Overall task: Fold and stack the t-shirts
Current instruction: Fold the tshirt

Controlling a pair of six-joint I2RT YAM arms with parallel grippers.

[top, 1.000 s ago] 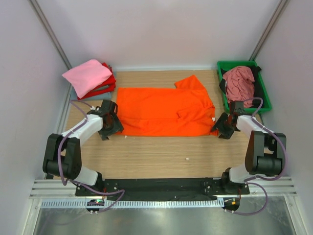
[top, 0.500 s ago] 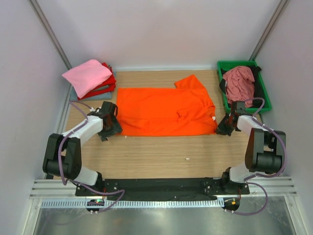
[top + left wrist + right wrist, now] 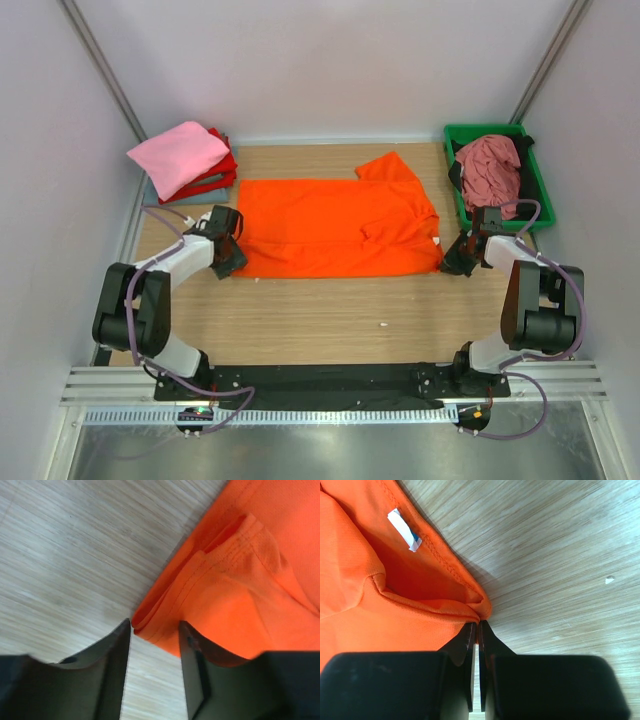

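The bright orange t-shirt (image 3: 340, 225) lies spread flat in the middle of the wooden table. My left gripper (image 3: 231, 259) is at its near left corner. In the left wrist view the gripper (image 3: 155, 629) is open, with the folded orange hem corner (image 3: 165, 622) just between the fingertips (image 3: 117, 650), not pinched. My right gripper (image 3: 456, 258) is at the near right corner. In the right wrist view the gripper (image 3: 478, 625) is shut, its tips pinching the orange corner (image 3: 420, 615). Folded pink (image 3: 178, 155), red (image 3: 224, 168) and grey-blue (image 3: 188, 196) tees are stacked at the back left.
A green tray (image 3: 537, 180) at the back right holds a crumpled dusty rose tee (image 3: 488, 168) over black cloth (image 3: 455, 176). A white label (image 3: 405, 530) sits inside the orange shirt's edge. A small white speck (image 3: 382, 324) lies on the near table. White walls enclose both sides.
My left gripper has slid right onto the shirt's near left corner. My right gripper has moved in a little and closed on the near right corner. The shirt lies as before.
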